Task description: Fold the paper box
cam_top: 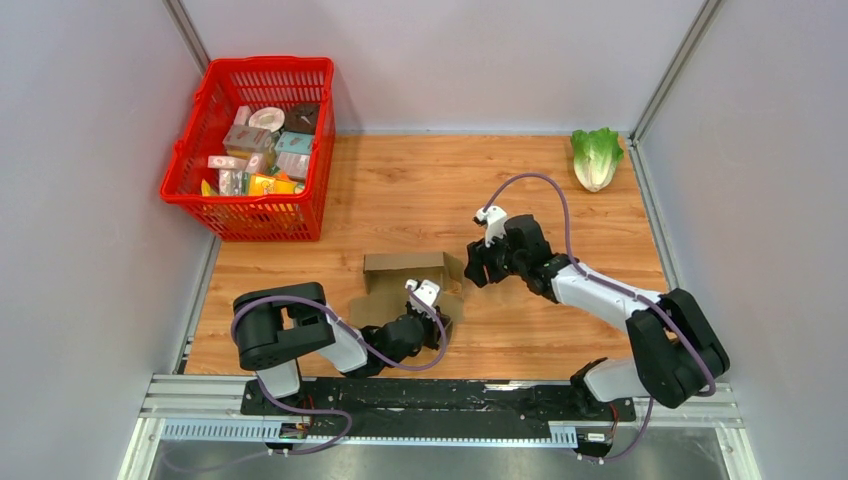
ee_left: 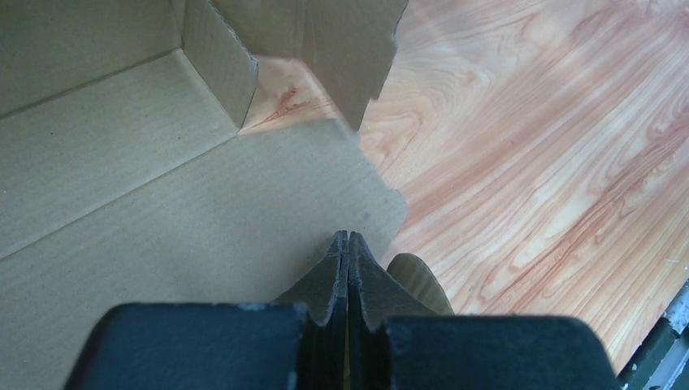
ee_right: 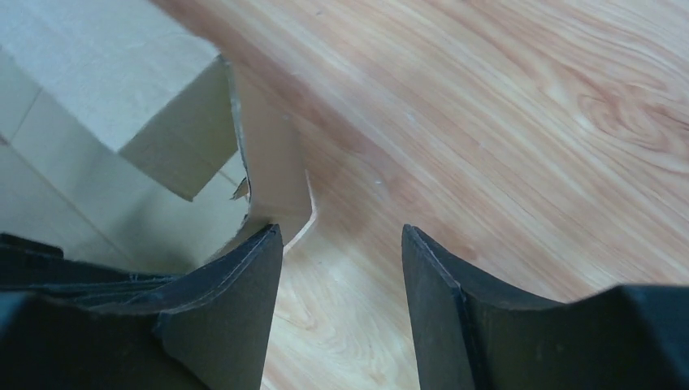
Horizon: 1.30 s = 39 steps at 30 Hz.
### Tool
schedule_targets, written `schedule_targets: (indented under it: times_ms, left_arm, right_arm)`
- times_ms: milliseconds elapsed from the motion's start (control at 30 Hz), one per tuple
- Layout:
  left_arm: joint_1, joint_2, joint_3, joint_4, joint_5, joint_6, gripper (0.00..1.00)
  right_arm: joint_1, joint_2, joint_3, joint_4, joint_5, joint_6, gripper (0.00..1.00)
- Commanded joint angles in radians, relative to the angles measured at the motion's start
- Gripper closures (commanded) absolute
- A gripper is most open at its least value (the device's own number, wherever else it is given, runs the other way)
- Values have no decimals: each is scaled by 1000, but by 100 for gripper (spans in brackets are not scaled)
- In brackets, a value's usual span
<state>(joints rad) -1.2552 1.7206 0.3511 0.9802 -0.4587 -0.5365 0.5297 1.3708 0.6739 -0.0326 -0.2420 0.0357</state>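
A plain brown corrugated cardboard box (cam_top: 405, 270), partly folded, sits mid wooden table (cam_top: 560, 190). The left gripper (ee_left: 348, 236) is closed on nothing, tips over its flat panel. The right gripper (ee_right: 341, 231) gapes empty beside its right flap.

No legible text, brand, number or sign found in any of the three views. Checked printed packages (cam_top: 262, 150) in red basket (cam_top: 245, 218) from the top camera: colourful print patches noted, lettering too small and blurred to read. Checked paper box (cam_top: 405, 266) from the top and at close range from both wrist cameras: plain brown corrugated faces only, nothing written or stamped on any visible flap or wall
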Motion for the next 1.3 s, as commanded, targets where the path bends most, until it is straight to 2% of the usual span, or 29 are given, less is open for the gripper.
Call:
schedule_targets:
  times_ms: [0,200,300,767,1000,1133,1233,1267]
  left_arm:
    - [-3,17,-17,17,-5,4,100]
    - [-4,20,-18,17,-3,1,100]
    - [-3,27,-14,17,-1,3,100]
    - [-3,17,-21,17,-5,6,100]
    - [-3,5,-38,40,0,27,100]
    - [-3,-56,-70,77,29,65,100]
    - [-3,-123,-101,80,48,78,96]
    - [-3,-147,-112,80,51,81,89]
  right_arm:
    - [30,40,7,92,-150,-92,42]
    - [79,-1,-28,140,-144,-96,41]
    - [99,-12,-57,218,-123,-88,41]
    - [242,106,-51,471,45,-42,43]
    - [299,158,-63,533,230,49,55]
    - [305,169,-95,592,286,59,60]
    - [308,177,-99,605,290,58,63]
    - [306,177,-97,608,290,58,64]
